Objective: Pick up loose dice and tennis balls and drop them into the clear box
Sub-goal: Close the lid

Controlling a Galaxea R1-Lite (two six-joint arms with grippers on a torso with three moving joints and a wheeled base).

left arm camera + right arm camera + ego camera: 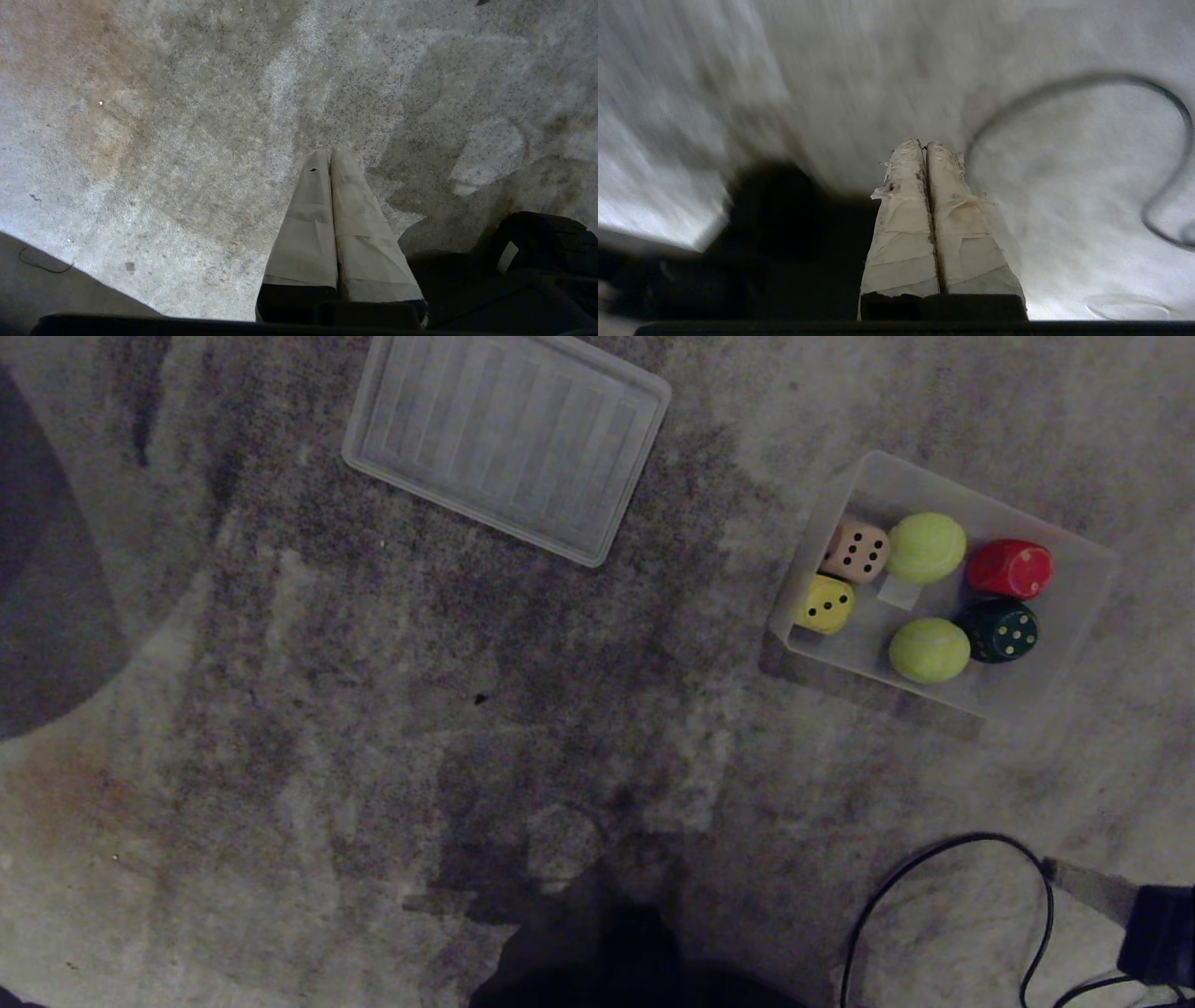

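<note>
The carpet (392, 728) fills the head view, mottled grey, with no loose ball or die lying on it that I can see. At upper centre lies the ribbed lid (509, 443), flat and well apart from the box (1088, 616) at the right. Inside the box sit two tennis balls (926, 548), the cream die (855, 553) touching the upper ball, the yellow die (823, 604) just below it, plus a red die (1009, 568) and a green die (1001, 630). A black cable (934, 859) loops at lower right. The right gripper (926, 147) hangs over bare carpet near that cable, fingers pressed together on nothing; the left gripper (330, 154) is likewise clenched and empty over carpet. The sorting looks finished. The risk I judge: the right arm could snag the cable loop and drag it into the box, tipping the contents out.
</note>
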